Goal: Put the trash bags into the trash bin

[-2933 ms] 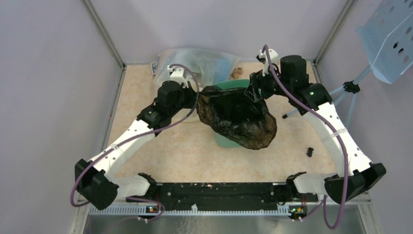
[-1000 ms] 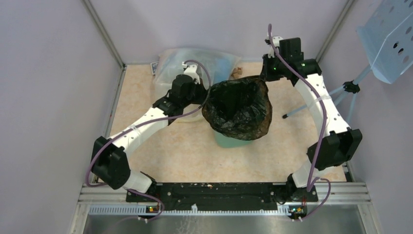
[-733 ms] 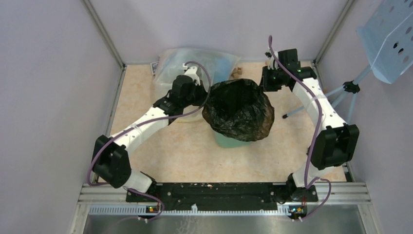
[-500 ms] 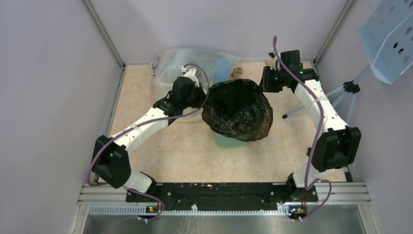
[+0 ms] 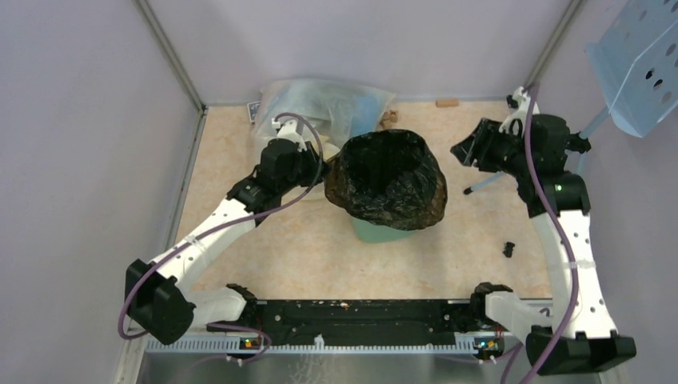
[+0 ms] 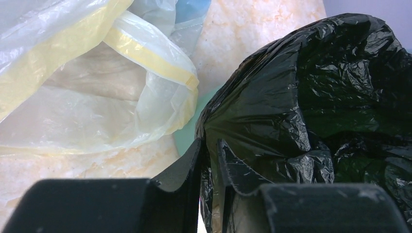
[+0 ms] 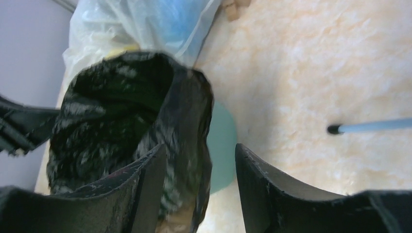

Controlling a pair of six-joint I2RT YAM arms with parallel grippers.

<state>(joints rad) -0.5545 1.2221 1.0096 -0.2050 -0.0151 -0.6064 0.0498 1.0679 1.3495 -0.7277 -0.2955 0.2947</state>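
top view: the bag (image 5: 390,180) sits mouth-up over the bin (image 5: 374,233), which shows only as a green strip under the bag's near edge. the left gripper (image 5: 318,171) is at the bag's left rim. the right gripper (image 5: 466,152) stands well apart from the bag, to its right, with nothing in it. how far the bag reaches down inside the bin is hidden, as is the bin's rim.

left wrist view: the left gripper (image 6: 210,145) has its jaws a narrow slit apart, with a fold of the bag (image 6: 316,97) running into the slit. whether they pinch the film cannot be told. a sliver of the bin (image 6: 190,133) shows beside the fold, and the clear bag (image 6: 97,97) lies just beyond.

right wrist view: the right gripper (image 7: 200,148) has its jaws wide apart and empty. the bag (image 7: 111,111) is blurred, and the bin (image 7: 221,145) shows beside it.

risks: the thin film may spring back or slide off the rim once free. if film catches on the left jaws as the arm backs off, it may drag the bag out or tip the bin.
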